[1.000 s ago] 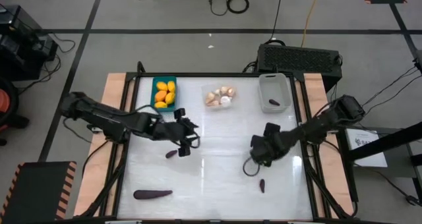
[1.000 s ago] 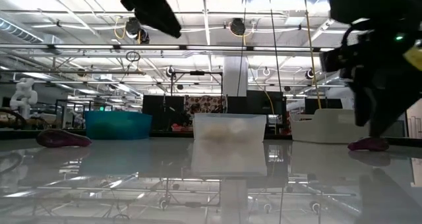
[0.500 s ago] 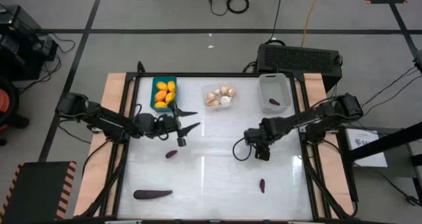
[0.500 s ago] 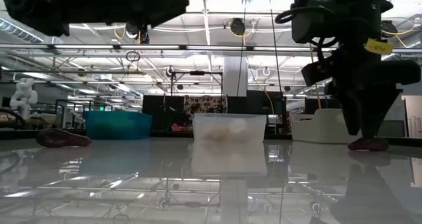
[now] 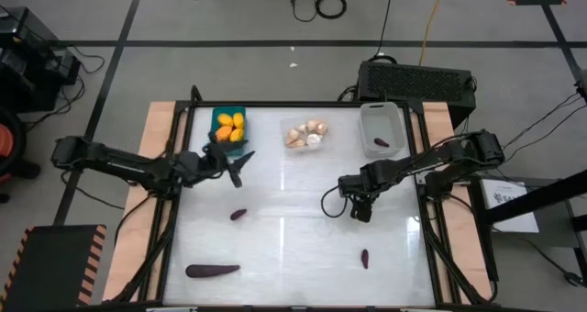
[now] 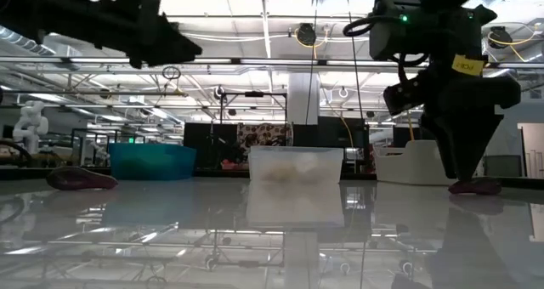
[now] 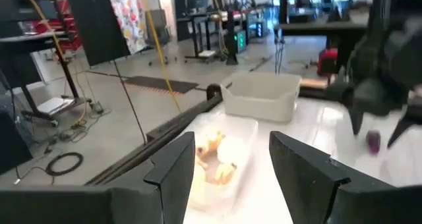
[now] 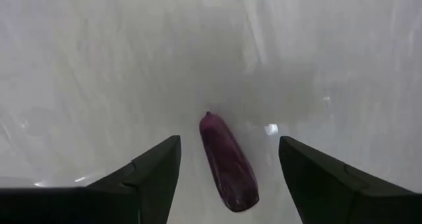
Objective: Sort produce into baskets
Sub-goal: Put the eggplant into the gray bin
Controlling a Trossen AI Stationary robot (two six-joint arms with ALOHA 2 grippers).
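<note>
The white worktop (image 5: 293, 248) carries three baskets along its far edge: teal (image 5: 227, 128) with yellow pieces, clear (image 5: 305, 135) with garlic, grey (image 5: 382, 128) with one purple piece. Three purple pieces lie loose: a long one (image 5: 212, 270) and two small (image 5: 238, 214) (image 5: 364, 258). The left gripper (image 5: 237, 160) hovers by the teal basket, fingers parted and empty. The right gripper (image 5: 359, 208), fingers wide, hangs above a small purple piece (image 8: 228, 162).

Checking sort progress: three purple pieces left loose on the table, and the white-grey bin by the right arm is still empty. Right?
Not quite. Three purple pieces do lie loose on the table: the long purple piece, a small purple piece and another small purple piece. But the white-grey bin is not empty: the high view shows a purple piece in the bin.
</note>
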